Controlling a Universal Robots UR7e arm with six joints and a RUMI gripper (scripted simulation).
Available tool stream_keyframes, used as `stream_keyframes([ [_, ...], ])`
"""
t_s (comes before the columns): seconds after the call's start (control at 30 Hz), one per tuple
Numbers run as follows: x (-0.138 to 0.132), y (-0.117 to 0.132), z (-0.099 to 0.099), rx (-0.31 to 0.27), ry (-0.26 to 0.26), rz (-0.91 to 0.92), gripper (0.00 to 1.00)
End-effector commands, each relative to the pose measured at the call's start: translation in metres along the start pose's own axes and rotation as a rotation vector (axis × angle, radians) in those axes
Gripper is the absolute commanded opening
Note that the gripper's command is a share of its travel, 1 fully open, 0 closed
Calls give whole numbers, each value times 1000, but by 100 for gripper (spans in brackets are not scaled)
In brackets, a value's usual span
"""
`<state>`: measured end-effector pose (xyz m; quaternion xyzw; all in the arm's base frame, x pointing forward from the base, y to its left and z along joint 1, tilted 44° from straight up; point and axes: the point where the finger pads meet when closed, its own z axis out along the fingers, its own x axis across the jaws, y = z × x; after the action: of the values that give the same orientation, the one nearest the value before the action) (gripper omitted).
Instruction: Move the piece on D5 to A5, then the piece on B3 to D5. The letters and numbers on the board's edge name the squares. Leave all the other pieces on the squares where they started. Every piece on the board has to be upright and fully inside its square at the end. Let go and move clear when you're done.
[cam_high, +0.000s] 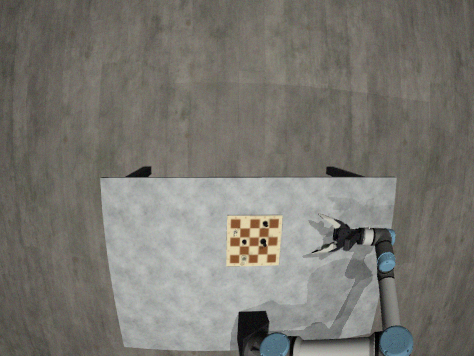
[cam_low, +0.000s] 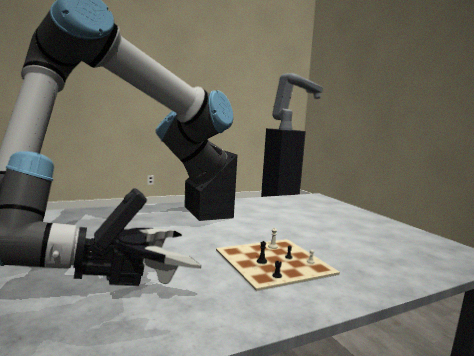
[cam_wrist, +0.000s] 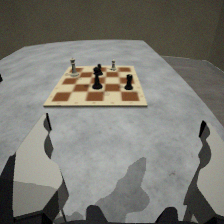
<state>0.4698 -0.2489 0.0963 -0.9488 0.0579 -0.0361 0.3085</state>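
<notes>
The small chessboard (cam_high: 255, 264) (cam_low: 300, 281) (cam_wrist: 95, 103) lies on the grey table (cam_high: 160, 250) (cam_low: 375, 260) (cam_wrist: 110, 145). It holds three black pieces (cam_high: 265, 223) (cam_high: 244, 241) (cam_high: 263, 242) and two white pieces (cam_high: 235, 232) (cam_high: 243, 259), all upright. In the side view I see the tall white piece (cam_low: 273, 239), a white pawn (cam_low: 311, 257) and black pieces (cam_low: 262, 252) (cam_low: 288, 252) (cam_low: 277, 269). The square labels are too small to read. My gripper (cam_high: 314, 236) (cam_low: 186, 249) (cam_wrist: 126, 118) is open and empty. It lies low over the table beside the board, pointing at it, well clear of its edge.
The arm's black base block (cam_high: 252, 325) (cam_low: 210, 190) stands on the table near the board's side. A black post with a grey bent arm (cam_low: 282, 160) stands beyond the far table edge. The table edge runs close behind the gripper's wrist (cam_high: 385, 235).
</notes>
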Motion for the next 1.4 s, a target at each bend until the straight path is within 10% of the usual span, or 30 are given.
stream_keyframes([
  [0.0,0,0,0,-1,0,-1,100],
  [0.9,0,-3,-1,-1,0,0,100],
  [1.37,1,-74,-14,-1,0,0,100],
])
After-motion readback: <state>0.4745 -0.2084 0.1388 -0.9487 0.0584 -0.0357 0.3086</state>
